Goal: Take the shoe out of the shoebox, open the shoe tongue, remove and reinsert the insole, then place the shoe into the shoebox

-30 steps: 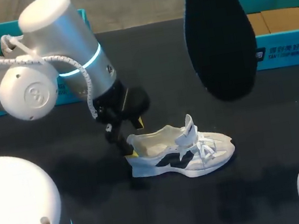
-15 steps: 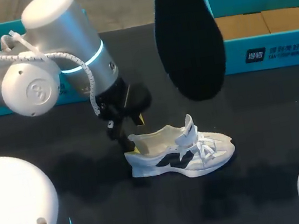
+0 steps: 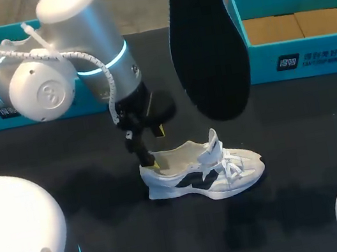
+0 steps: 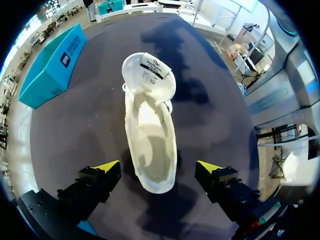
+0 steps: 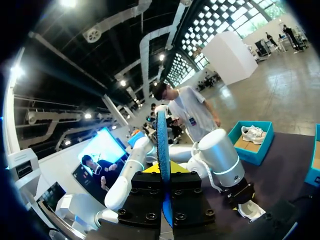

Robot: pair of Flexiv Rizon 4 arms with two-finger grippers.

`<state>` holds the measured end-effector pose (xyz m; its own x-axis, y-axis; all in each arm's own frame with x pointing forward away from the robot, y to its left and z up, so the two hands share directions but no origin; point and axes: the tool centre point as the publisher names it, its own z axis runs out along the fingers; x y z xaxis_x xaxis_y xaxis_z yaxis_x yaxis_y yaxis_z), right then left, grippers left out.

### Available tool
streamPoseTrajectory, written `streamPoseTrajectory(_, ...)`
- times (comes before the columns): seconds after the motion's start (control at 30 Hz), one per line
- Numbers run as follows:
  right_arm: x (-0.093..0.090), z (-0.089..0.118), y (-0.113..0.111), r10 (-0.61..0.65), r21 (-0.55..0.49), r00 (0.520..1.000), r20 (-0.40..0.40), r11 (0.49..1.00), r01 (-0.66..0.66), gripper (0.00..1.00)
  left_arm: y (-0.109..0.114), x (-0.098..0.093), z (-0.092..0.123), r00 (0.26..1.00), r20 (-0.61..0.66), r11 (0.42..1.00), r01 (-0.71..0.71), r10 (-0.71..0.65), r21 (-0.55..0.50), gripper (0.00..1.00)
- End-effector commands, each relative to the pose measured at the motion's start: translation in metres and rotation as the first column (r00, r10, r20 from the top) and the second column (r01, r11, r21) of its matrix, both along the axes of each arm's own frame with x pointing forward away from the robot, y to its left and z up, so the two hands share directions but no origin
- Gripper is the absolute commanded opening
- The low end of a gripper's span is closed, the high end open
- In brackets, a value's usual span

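Carries the black insole leftward from a second ago, now hanging above the white sneaker, pinched on edge in the right gripper. Stands the sneaker upright on the black table, tongue lifted, toe toward the right. Straddles its heel with the left gripper, fingers spread wide either side of it. Leaves the teal shoebox well apart, behind and to the right.

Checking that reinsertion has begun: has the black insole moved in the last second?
Yes. In the head view the insole has shifted left: it overlapped the front of the right shoebox before and now reaches only its left edge.
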<state>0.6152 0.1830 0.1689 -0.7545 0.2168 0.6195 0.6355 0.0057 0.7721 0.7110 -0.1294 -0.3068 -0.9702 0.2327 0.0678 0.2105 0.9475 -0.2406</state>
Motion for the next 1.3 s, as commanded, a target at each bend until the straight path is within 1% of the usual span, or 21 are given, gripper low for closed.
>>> streamPoseTrajectory(0.03, 0.002, 0.001, 0.004, 0.001, -0.001, 1.000, -0.001, 1.000, -0.001, 0.00, -0.008, 0.005, -0.005, 1.000, -0.003, 1.000, 0.001, -0.001, 0.014, 1.00)
streamPoseTrajectory(0.23, 0.002, 0.001, 0.004, 0.001, -0.001, 1.000, -0.001, 1.000, -0.001, 0.00, -0.016, 0.007, -0.012, 1.000, 0.013, 1.000, 0.002, -0.002, 0.030, 1.00)
streamPoseTrajectory(0.4, 0.002, 0.001, 0.004, 0.001, -0.001, 1.000, -0.001, 1.000, -0.001, 0.00, -0.023, 0.006, -0.011, 0.997, 0.077, 0.998, -0.012, 0.007, 0.060, 1.00)
streamPoseTrajectory(0.63, 0.002, 0.001, 0.004, 0.001, -0.001, 1.000, -0.001, 1.000, -0.001, 0.00, -0.030, 0.009, -0.013, 0.998, 0.069, 0.995, -0.018, 0.011, 0.098, 1.00)
streamPoseTrajectory(0.77, 0.002, 0.001, 0.004, 0.001, -0.001, 1.000, -0.001, 1.000, -0.001, 0.00, -0.034, 0.015, -0.015, 0.999, 0.048, 0.993, -0.021, 0.016, 0.114, 1.00)
streamPoseTrajectory(1.1, 0.002, 0.001, 0.004, 0.001, -0.001, 1.000, -0.001, 1.000, -0.001, 0.00, -0.037, 0.014, -0.013, 0.998, 0.057, 0.992, -0.025, 0.018, 0.124, 1.00)
streamPoseTrajectory(1.3, 0.002, 0.001, 0.004, 0.001, -0.001, 1.000, -0.001, 1.000, -0.001, 0.00, -0.042, 0.017, -0.010, 0.998, 0.062, 0.992, -0.030, 0.022, 0.122, 1.00)
